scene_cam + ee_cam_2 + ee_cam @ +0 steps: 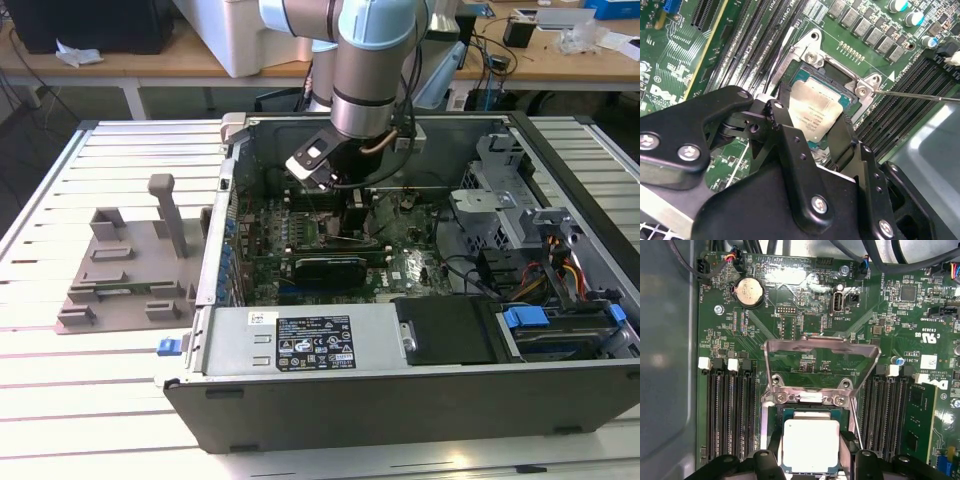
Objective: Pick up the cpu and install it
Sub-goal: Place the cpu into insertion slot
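While the fingers (849,450) pinch it, the cpu (811,445) shows silvery, square, green-rimmed.

Exterior view overlooks the computer case (400,400); both wrist views (close) face its socket (810,399).

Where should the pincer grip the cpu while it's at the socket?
By two opposite side edges, from straight above. The cpu is a thin flat square lying level at the socket, so only its rim offers purchase. The pincer holds it that way, clear of the raised load plate.
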